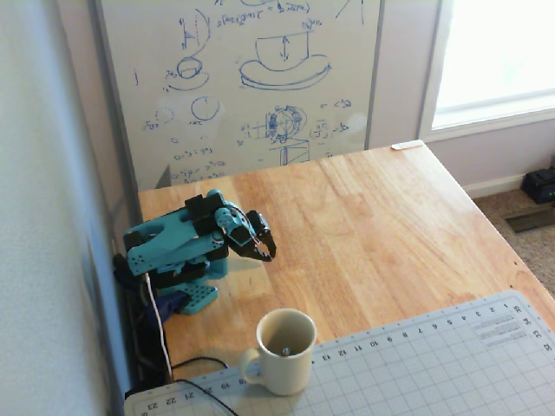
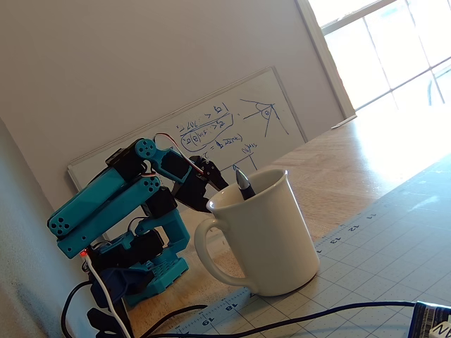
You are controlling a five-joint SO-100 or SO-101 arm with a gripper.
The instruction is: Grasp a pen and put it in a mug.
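In a fixed view from above, the mug [image 1: 285, 351] is seen on the cutting mat's [image 1: 408, 364] back edge; bare wooden table [image 1: 381, 225] lies beyond it. The gripper [image 1: 265, 252], folded back behind the mug, appears pressed together and empty. In a low fixed view, the pen [image 2: 244, 184] is seen standing inside the mug [image 2: 264, 236].

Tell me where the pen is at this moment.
The pen stands inside the mug, its tip above the rim in a fixed view; the mug sits at the cutting mat's left edge.
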